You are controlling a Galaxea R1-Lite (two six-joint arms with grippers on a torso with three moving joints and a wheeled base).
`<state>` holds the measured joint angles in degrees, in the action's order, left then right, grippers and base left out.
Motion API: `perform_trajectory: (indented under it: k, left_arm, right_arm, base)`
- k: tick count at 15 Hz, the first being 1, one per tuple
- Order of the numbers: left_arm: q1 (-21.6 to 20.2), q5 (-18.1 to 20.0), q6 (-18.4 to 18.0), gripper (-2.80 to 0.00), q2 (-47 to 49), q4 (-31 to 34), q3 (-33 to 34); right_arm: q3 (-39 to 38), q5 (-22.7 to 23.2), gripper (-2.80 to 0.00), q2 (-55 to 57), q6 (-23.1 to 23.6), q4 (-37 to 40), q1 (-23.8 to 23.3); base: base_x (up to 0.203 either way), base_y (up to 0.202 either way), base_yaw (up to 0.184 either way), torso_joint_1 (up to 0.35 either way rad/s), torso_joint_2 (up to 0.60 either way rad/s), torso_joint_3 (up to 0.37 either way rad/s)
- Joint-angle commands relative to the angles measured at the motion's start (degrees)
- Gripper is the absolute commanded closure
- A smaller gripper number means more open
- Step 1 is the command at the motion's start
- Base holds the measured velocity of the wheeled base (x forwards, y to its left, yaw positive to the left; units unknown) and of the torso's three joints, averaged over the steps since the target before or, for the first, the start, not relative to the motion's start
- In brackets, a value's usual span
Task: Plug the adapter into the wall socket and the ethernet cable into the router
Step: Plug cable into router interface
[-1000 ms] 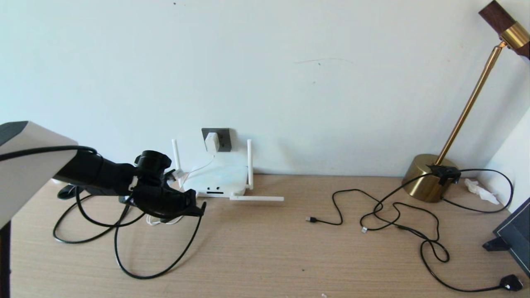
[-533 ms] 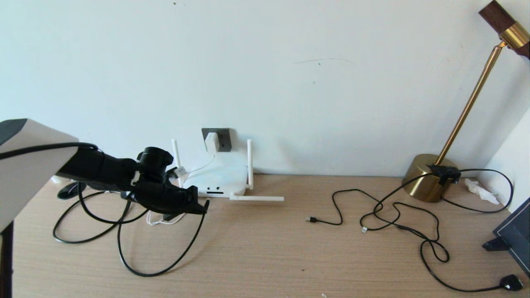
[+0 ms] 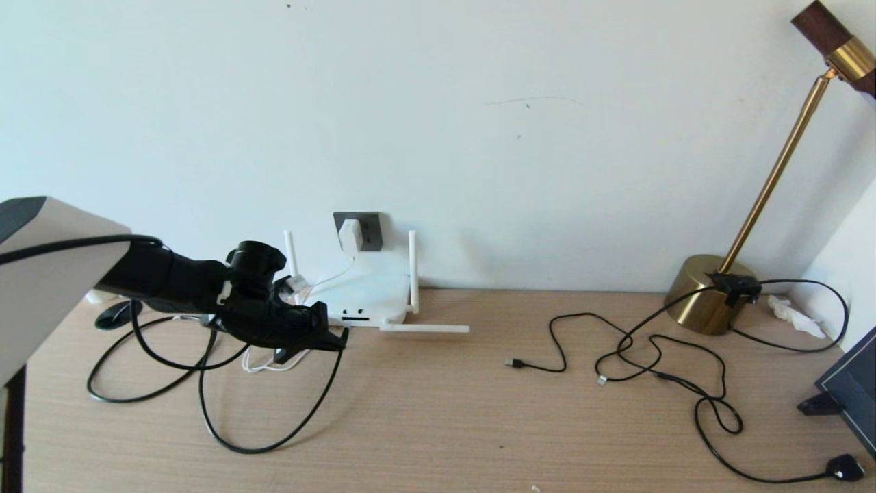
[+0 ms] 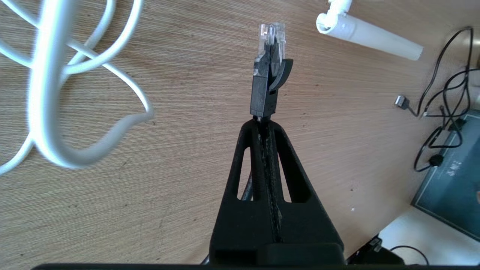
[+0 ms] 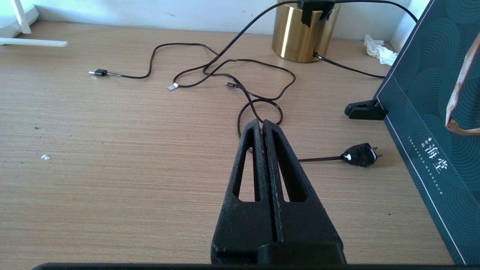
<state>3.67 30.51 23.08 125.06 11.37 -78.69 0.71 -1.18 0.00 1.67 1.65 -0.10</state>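
The left claw (image 3: 327,337) hangs low over the wooden surface (image 3: 438,424), just left of and nearer than the router (image 3: 356,294). Its jaws are pressed tight on the ethernet cable (image 3: 274,438), gripping it right behind the clear plastic connector (image 4: 270,35), which sticks out past the tips. In the left wrist view the connector points across bare wood towards one fallen router antenna (image 4: 369,35), apart from it. The rest of the black cable droops from the claw in a wide loop on the surface to the near left.

The router lies flat against the far wall, two antennas upright and one lying on the surface to its right. The adapter (image 3: 350,236) sits plugged into the wall socket (image 3: 358,231) just above the router, and its white cord (image 4: 56,93) trails down beside the claw.

The right claw (image 5: 262,127) is seen only from its own wrist camera, jaws closed together on nothing, above the right part of the surface near thin black cables (image 5: 232,75), a brass lamp base (image 5: 302,33) and a dark green box (image 5: 431,112).
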Motion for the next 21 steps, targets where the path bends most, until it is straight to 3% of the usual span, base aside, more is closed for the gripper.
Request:
perform_trajectory:
  k: [1,21]
  left_arm:
    - [-0.33,0.40,0.38,0.00,0.01,-0.04,0.20]
    - [-2.97,3.59,0.57,0.00,2.91,-3.47,-0.41]
  right_arm:
    - [0.00,-0.05,0.00,0.09,0.05,0.02,0.01]
    - [0.00,-0.05,0.00,0.09,0.09,0.02,0.01]
  base:
    - [0.000,0.000,0.000,0.000,0.00,0.000]
    - [0.000,0.000,0.000,0.000,0.00,0.000]
